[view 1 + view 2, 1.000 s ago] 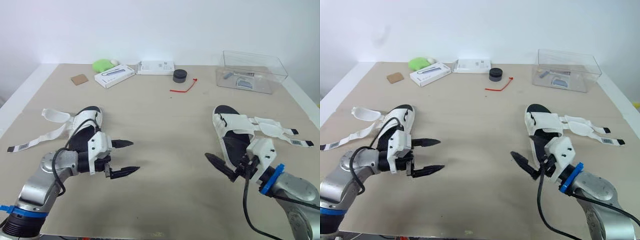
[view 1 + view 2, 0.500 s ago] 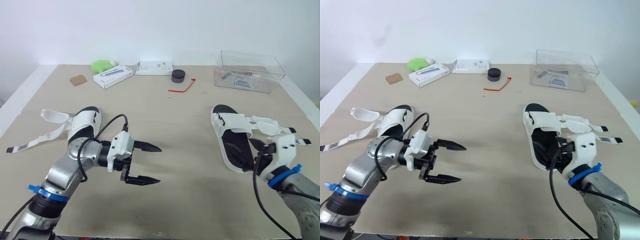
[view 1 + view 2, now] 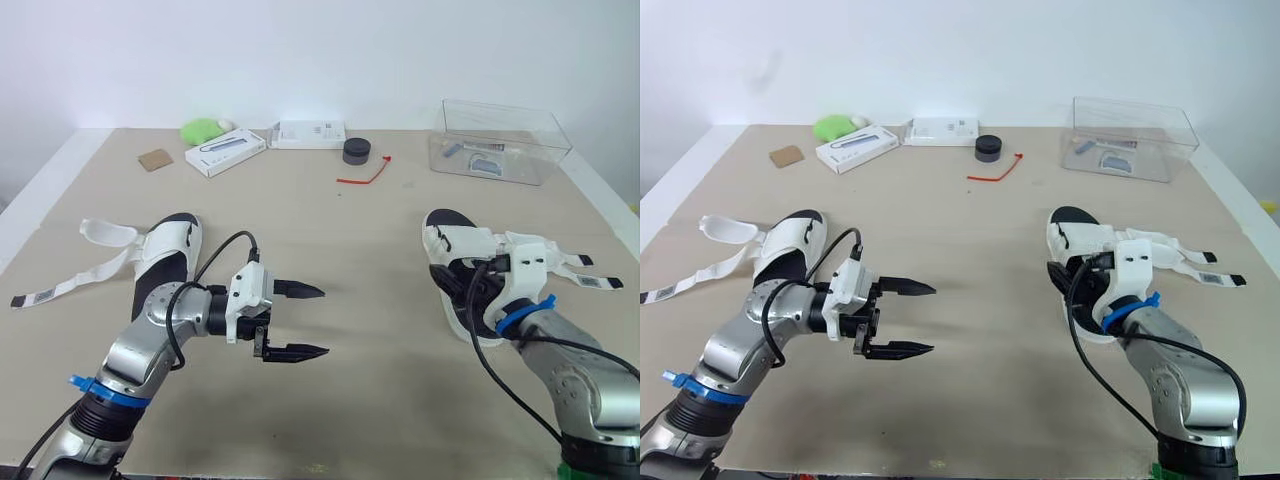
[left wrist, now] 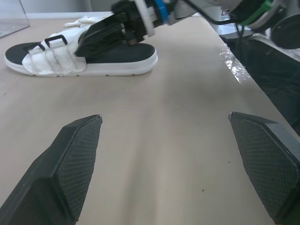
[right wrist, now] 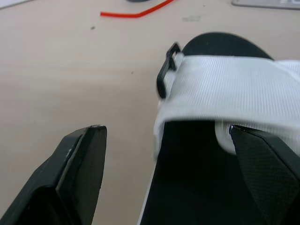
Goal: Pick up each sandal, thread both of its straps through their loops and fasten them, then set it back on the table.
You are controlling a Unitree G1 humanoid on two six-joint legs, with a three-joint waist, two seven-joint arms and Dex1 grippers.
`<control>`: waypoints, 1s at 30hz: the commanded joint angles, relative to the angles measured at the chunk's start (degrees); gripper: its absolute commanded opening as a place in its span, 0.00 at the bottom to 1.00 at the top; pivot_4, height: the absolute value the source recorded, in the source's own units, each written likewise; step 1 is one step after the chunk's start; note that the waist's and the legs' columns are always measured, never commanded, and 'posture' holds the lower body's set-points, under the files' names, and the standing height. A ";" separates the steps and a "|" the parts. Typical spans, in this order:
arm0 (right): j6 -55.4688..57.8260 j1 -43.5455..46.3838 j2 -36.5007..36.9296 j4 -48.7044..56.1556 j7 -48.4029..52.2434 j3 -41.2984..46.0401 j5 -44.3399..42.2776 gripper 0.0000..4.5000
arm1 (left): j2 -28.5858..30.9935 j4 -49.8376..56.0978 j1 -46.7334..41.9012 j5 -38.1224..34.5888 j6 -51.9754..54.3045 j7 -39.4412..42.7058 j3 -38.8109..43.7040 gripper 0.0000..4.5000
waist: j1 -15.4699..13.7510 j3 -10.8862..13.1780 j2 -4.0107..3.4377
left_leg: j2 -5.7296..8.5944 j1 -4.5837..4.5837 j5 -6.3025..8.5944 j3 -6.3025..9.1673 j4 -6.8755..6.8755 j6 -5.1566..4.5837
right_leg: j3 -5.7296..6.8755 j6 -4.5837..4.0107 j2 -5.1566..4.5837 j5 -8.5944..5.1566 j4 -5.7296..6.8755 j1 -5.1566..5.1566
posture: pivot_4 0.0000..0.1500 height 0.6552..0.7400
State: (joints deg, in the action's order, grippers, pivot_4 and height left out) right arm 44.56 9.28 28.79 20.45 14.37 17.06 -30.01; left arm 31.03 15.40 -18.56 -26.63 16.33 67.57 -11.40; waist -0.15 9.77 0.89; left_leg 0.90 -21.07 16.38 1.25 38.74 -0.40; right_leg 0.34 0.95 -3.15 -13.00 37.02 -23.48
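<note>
**Right fingers open at the right sandal**

The white-strapped sandal with a black footbed [image 3: 447, 224] lies flat on the beige counter [image 3: 350, 240], on the robot's right side. Its woven fabric straps [image 3: 598, 283] are unfastened and lie out to the side. The right fingers [image 5: 79, 173], black with a fine grid texture, stand wide apart. One is over bare counter beside the black plastic loop [image 5: 165, 70], the other over the footbed. The second, similar sandal [image 3: 170, 250] lies on the left, its straps also loose. The left fingers [image 3: 295, 291], pointed wedges, are apart over bare counter and hold nothing. Near the far edge are a clear plastic box [image 3: 505, 140] and a thin red cord [image 3: 365, 178].
</note>
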 commanded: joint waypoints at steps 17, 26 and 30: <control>1.17 3.47 -1.94 -0.56 -1.53 -2.80 2.82 0.49 | 0.82 4.62 3.12 -0.48 0.18 -4.05 1.11 1.00 | -0.01 0.00 0.00 | 0.00 0.00 0.00 0.00 0.00 0.00 | 0.00 0.02 0.00 0.01 0.00 0.00 | 1.00 1.00; 0.04 3.56 -1.93 -1.64 0.97 -4.45 4.00 0.01 | 0.88 4.07 2.77 -1.02 0.31 -4.33 1.47 1.00 | 0.06 0.00 0.00 | -0.04 0.00 0.00 -0.01 0.00 -0.01 | 0.00 0.02 0.04 0.01 0.00 -0.02 | 1.00 1.00; -2.52 3.89 2.92 -1.00 9.87 -8.25 4.27 0.01 | 1.66 3.09 2.29 -1.71 0.20 -3.54 2.53 1.00 | 0.23 0.00 0.00 | -0.04 0.01 0.00 -0.03 0.00 -0.01 | -0.03 0.02 0.05 0.01 0.00 -0.03 | 1.00 1.00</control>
State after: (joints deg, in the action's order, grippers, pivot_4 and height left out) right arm 44.30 11.87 29.83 17.61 19.54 10.25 -25.34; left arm 32.17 17.86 -15.60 -27.24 16.73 63.53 -10.72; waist 0.08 9.77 0.88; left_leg 0.85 -21.07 16.39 1.23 38.73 -0.40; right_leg 0.32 0.97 -3.08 -12.99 37.02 -23.51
